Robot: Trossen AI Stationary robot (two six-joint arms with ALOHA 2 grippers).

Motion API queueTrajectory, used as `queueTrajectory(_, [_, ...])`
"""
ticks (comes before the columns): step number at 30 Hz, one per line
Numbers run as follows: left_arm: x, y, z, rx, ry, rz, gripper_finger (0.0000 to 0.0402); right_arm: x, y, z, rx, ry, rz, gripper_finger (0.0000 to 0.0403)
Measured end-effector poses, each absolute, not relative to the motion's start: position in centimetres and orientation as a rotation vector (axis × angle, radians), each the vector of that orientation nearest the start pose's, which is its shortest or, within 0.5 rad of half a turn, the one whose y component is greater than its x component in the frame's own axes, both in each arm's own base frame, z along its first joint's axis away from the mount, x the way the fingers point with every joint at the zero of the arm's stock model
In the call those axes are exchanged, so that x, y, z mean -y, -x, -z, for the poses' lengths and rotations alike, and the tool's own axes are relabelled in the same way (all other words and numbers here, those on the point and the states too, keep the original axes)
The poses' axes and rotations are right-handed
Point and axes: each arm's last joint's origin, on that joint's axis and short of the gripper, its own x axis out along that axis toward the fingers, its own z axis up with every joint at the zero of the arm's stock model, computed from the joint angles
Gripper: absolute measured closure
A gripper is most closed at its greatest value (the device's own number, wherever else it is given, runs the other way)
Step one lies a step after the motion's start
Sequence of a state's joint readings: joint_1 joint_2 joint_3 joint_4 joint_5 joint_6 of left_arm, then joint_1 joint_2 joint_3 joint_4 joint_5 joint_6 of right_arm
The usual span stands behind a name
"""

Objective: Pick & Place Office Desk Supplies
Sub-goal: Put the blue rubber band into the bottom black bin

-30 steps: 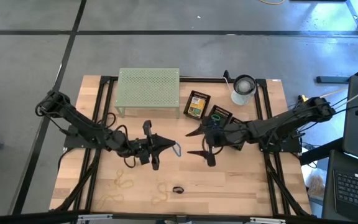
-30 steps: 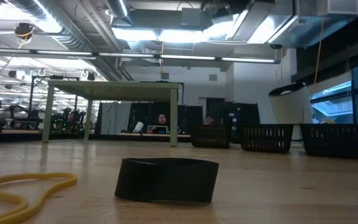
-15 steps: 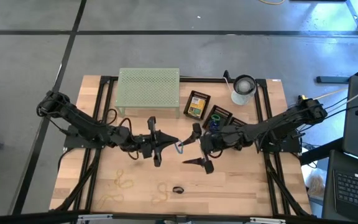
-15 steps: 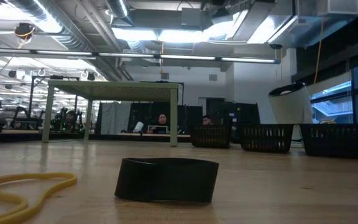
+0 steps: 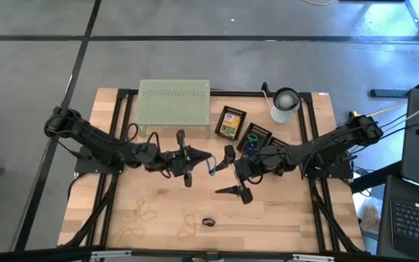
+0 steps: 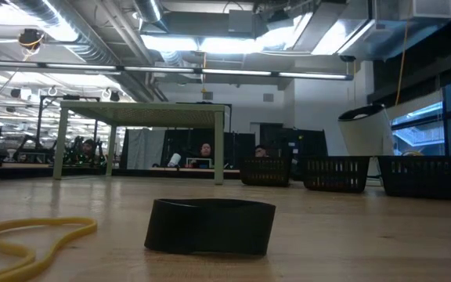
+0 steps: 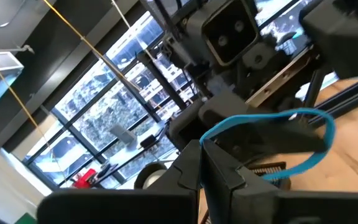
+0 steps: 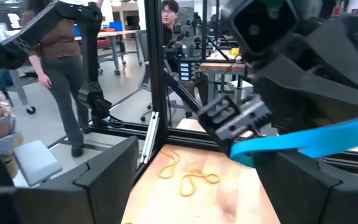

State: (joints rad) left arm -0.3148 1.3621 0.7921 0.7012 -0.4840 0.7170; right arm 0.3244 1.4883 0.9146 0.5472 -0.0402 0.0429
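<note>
My left gripper [image 5: 204, 159] is at mid-table, above the wood, shut on a blue rubber band [image 5: 212, 169]. In the left wrist view the band [image 7: 291, 140] loops out past the fingertips. My right gripper [image 5: 225, 172] faces it from the right, open. Its two fingers [image 8: 104, 180] stand wide, the band [image 8: 319, 138] looped over the tip of the far one. Tan rubber bands [image 5: 144, 213] and a small wide black band [image 5: 209, 221] lie near the front edge. Two crayon boxes [image 5: 230, 121] lie at the back. My left gripper pinches one end of the blue band's loop [image 7: 215, 133] between its two shut fingers. The fingers come in about level, pointing toward the table's right. The rest of the loop stands out beyond the fingertips, lifted clear of the table.
A pale green perforated rack [image 5: 174, 104] stands at the back centre, with a white cup [image 5: 285, 104] at the back right. In the low view the wide black band [image 6: 210, 225] and a tan band [image 6: 30, 239] lie close by. People stand in the room beyond the table.
My left gripper has carried the blue band toward the table's right and far edge, closer to my right gripper, with the band clear of the table. My right gripper has turned to face the band, its fingers still wide apart.
</note>
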Motion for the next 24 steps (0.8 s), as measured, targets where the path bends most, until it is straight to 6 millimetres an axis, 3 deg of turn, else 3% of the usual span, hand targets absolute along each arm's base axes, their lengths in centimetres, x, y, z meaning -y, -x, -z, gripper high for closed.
queueTrajectory(7, [7.27,-28.82,-29.17,0.052,-0.669,-0.198,0.0399,-10.74,-31.54,-28.15,-0.034,-0.040,-0.368,0.0091])
queueTrajectory(12, [7.40,-28.83,-29.18,0.066,-0.672,-0.162,0.0398,-10.62,-31.59,-28.15,-0.033,-0.040,-0.324,0.0121])
queueTrajectory(17, [7.40,-28.83,-29.18,0.066,-0.672,-0.162,0.0398,-10.56,-31.60,-28.13,-0.037,-0.067,-0.300,0.0179])
queueTrajectory(24, [7.40,-28.85,-29.00,0.051,-0.655,-0.155,0.0399,-10.50,-31.62,-28.13,-0.040,-0.091,-0.278,0.0301])
